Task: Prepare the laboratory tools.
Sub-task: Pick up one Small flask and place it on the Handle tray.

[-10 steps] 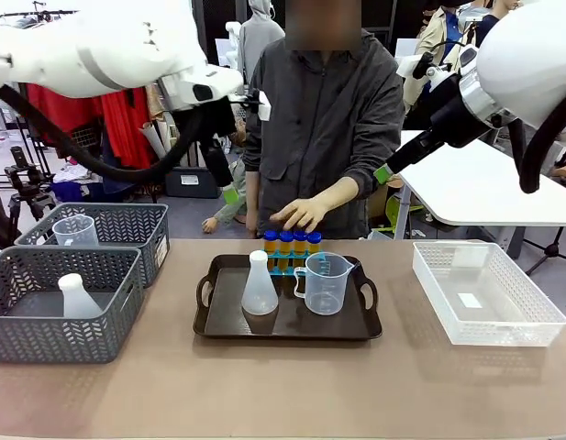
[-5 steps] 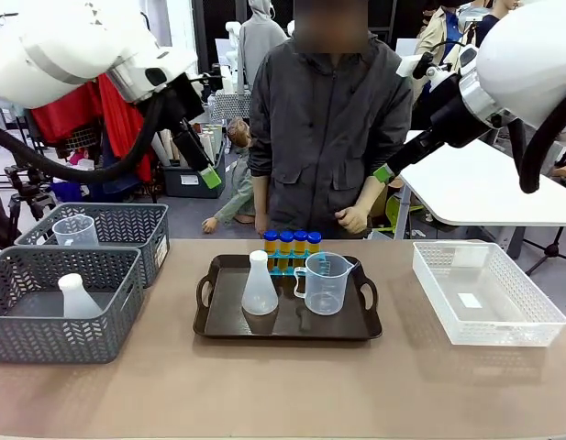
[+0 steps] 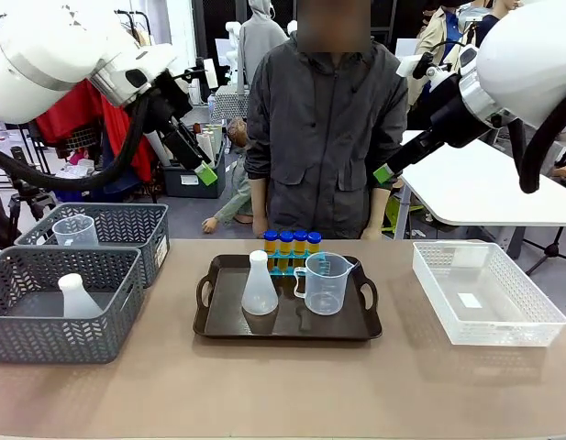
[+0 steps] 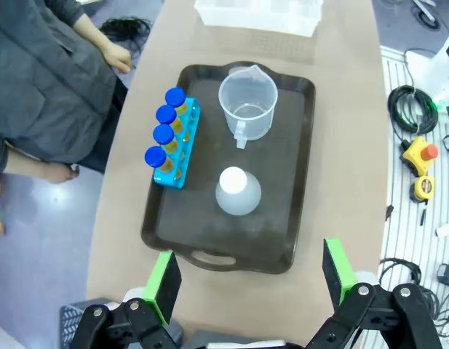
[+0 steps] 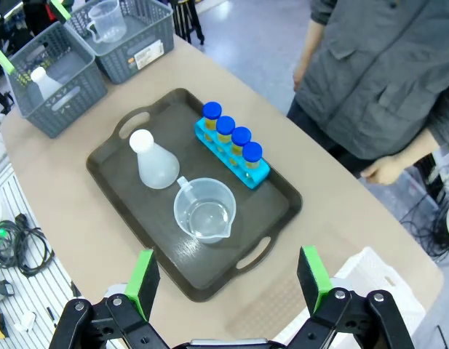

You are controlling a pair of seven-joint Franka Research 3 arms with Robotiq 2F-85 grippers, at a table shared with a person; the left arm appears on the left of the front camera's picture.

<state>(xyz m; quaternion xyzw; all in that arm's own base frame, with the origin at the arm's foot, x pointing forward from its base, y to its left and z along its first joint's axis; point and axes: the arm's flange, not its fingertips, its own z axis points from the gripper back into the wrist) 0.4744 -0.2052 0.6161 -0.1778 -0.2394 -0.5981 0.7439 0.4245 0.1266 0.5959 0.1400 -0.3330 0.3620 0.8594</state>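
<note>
While both arms hang high above the desk (image 3: 283,385), the dark handled tray (image 3: 288,328) sits at the centre of the front view with the tools on it. A translucent white conical flask (image 3: 259,286) stands upright on the tray's left half, and a clear handled measuring beaker (image 3: 327,282) stands just to its right. Behind them, along the tray's far edge, a blue holed tube rack (image 3: 284,267) holds four small yellow tubes with blue caps (image 3: 292,242) in a row.

At the upper left of that view the left end effector (image 3: 204,170) points down and to the right, nothing between its green pads; its own wrist view shows the two pads spread wide at the bottom of the frame, empty. At the upper right the right end effector (image 3: 383,172) points down and to the left, and its wrist view likewise shows the fingers wide apart, holding nothing.

Two grey mesh baskets (image 3: 67,316) stand at the left edge of the desk, the nearer holding another flask, the farther another beaker. A clear plastic bin (image 3: 484,293) rests on the right side. A person (image 3: 327,119) in a grey jacket stands at the far side, behind the tray.
</note>
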